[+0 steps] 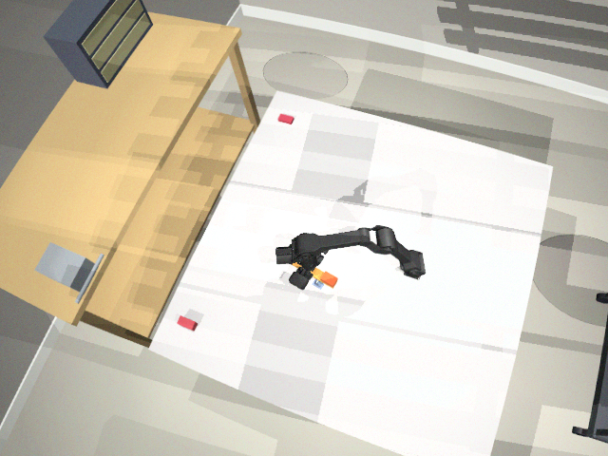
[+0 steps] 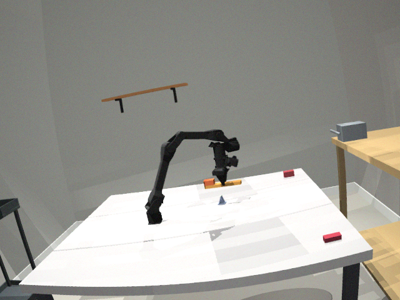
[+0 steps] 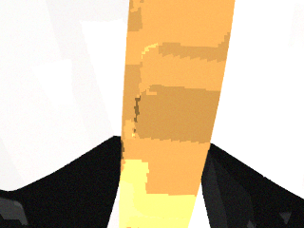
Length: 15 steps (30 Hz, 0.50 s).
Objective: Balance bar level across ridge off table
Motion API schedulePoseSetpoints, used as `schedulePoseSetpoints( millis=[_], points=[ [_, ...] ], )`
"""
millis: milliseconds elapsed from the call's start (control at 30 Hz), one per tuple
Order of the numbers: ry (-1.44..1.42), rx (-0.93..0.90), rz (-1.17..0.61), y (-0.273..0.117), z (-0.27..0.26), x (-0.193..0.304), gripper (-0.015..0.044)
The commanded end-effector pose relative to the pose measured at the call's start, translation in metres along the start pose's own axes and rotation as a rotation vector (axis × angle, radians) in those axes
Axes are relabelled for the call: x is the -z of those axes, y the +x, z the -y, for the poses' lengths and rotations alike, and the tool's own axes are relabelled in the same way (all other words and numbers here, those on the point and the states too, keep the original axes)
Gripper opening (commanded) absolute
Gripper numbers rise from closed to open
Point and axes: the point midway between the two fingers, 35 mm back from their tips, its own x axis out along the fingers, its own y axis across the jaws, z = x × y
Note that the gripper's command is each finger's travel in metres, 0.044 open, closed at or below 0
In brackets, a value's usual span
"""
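Observation:
An orange-yellow bar (image 1: 316,272) (image 2: 234,183) (image 3: 178,114) carries a darker orange block (image 1: 328,278) (image 2: 209,182) on one end. My gripper (image 2: 223,184) (image 3: 162,149) is shut on the bar between its ends and holds it in the air, roughly level. The small blue-grey ridge (image 1: 317,284) (image 2: 221,200) stands on the white table (image 1: 417,318) (image 2: 112,258). In the exterior view it shows below the bar, with a gap between them. In the top view it shows beside the block end, partly covered. The wrist view does not show the ridge.
One red block (image 1: 285,119) (image 2: 332,237) and another red block (image 1: 187,322) (image 2: 288,173) lie near the table's far side from the arm base. A wooden bench (image 1: 123,147) stands beyond that edge, bearing a grey box (image 1: 64,265) (image 2: 352,131).

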Motion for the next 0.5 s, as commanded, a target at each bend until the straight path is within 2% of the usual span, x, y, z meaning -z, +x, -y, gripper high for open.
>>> schedulePoseSetpoints(
  millis=[0, 467],
  points=[
    [0.007, 0.0, 0.001, 0.003, -0.001, 0.0, 0.0],
    [0.007, 0.0, 0.001, 0.025, -0.002, -0.001, 0.0]
  ],
)
